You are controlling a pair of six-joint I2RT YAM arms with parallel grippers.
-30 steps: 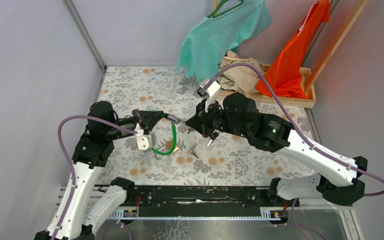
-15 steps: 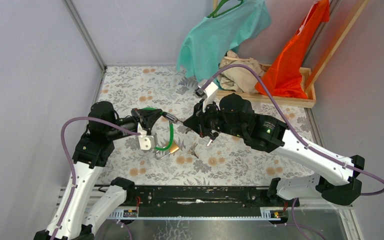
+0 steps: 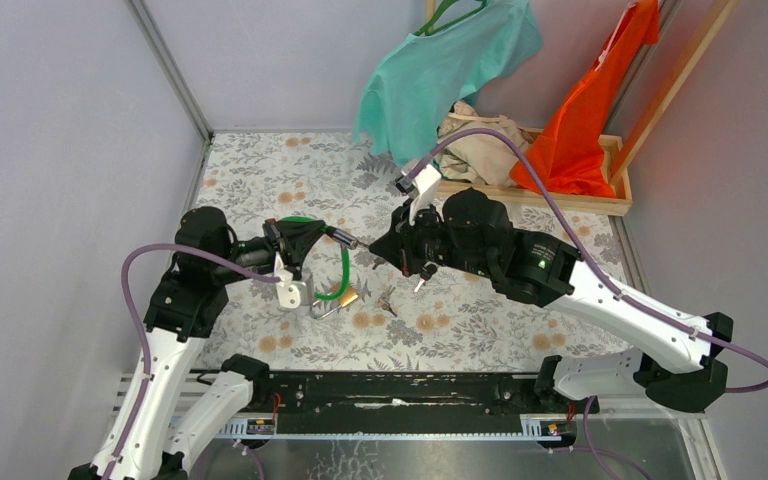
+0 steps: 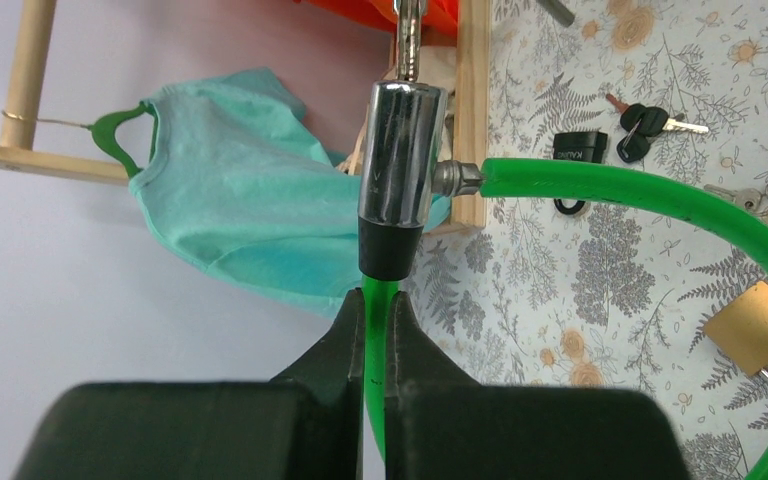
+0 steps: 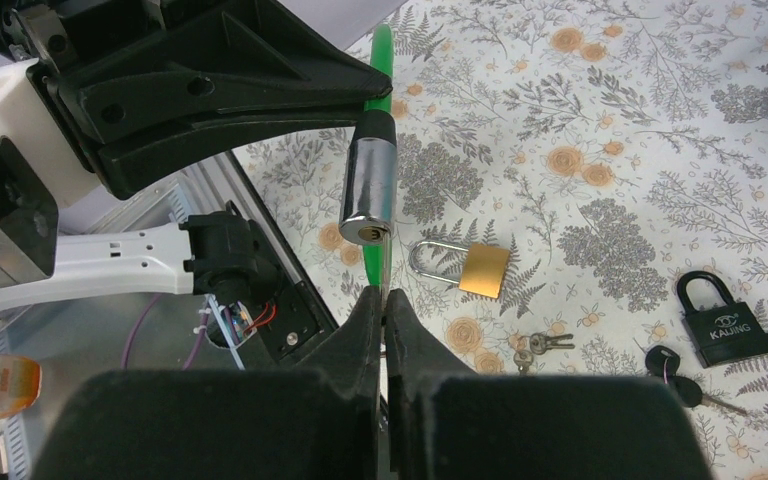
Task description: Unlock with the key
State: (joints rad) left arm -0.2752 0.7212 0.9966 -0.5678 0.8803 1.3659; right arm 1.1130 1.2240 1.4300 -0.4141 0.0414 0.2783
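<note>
A green cable lock (image 3: 343,272) with a chrome cylinder (image 3: 339,237) hangs above the floral table. My left gripper (image 3: 312,238) is shut on the green cable just behind the cylinder (image 4: 400,165), and its fingertips (image 4: 352,318) pinch the cable (image 4: 650,195). My right gripper (image 3: 380,246) is shut on a thin metal key (image 5: 385,264) whose tip meets the keyhole face of the cylinder (image 5: 370,190). In the right wrist view my right gripper (image 5: 382,298) sits just below that face. The key also shows in the left wrist view (image 4: 409,40) at the cylinder's far end.
A brass padlock (image 5: 470,265) lies under the lock, with small keys (image 5: 535,345), a black padlock (image 5: 717,320) and black-headed keys (image 5: 672,365) to its right. A wooden rack (image 3: 615,175) with teal and orange clothes stands at the back right.
My left wrist has turned slightly. My right gripper edged left, then back, staying at the cylinder's end.
</note>
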